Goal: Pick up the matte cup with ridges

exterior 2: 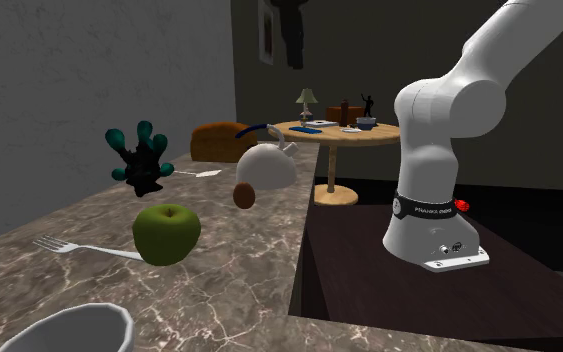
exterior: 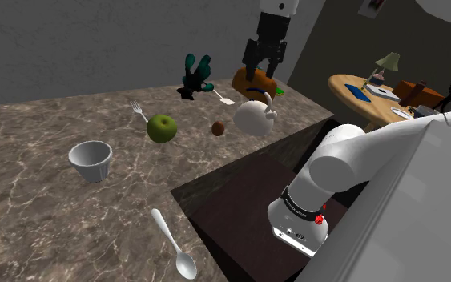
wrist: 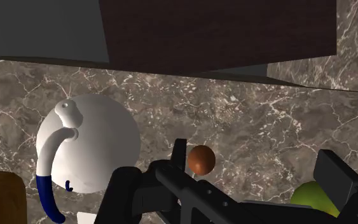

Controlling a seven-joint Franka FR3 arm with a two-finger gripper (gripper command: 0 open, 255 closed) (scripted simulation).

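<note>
The pale cup point(exterior: 91, 160) stands upright on the tabletop point(exterior: 31, 216), well apart from the hand point(exterior: 262, 67), with the green apple point(exterior: 162, 127) lying between them. The hand hangs above a white teapot point(exterior: 254, 116), its fingers spread. To do this well, I judge it should travel high over the apple and the fork point(exterior: 139, 110). It should then drop straight down, one finger inside the rim and one outside, and close gently on the wall.

bare counter point(exterior: 39, 208) around cup point(exterior: 91, 160), apple point(exterior: 162, 127) and fork point(exterior: 139, 112) nearby, teapot point(exterior: 253, 116) near claw point(exterior: 263, 70)
</note>
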